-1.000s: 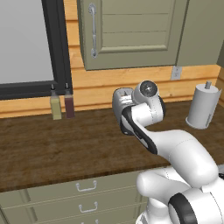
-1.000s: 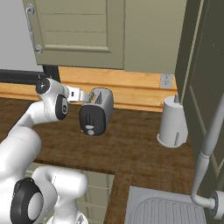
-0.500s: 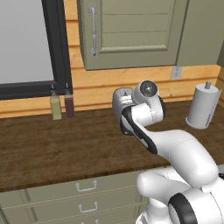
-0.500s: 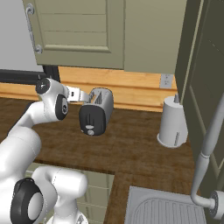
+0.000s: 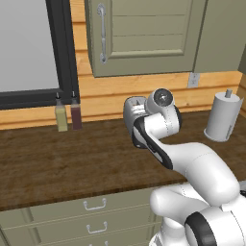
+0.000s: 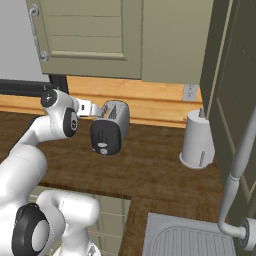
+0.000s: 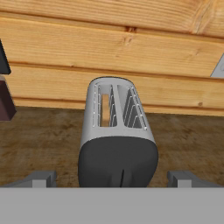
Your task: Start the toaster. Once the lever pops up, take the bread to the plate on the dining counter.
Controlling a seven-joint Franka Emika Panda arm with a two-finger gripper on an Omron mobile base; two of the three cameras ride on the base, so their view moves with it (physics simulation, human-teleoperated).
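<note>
The gripper (image 7: 112,178) hangs spread wide and empty just short of the toaster's (image 7: 117,135) black end face, one tip at eight o'clock and one at four o'clock in the hand view. The bread (image 7: 105,110) sits in the left slot, toward eleven o'clock. Waiting for the toaster looks like the step in hand; next the lever (image 6: 103,145) should pop up. The paper-towel roll (image 6: 197,139) stands well apart to the right.

Dark wood worktop (image 5: 72,163) spans the frame middle. On it: toaster (image 6: 110,127) at centre of the right base view (black end toward camera), paper-towel roll (image 6: 197,140) to its right, two bottles (image 5: 67,115) against the back wall, left of centre in the left base view.
</note>
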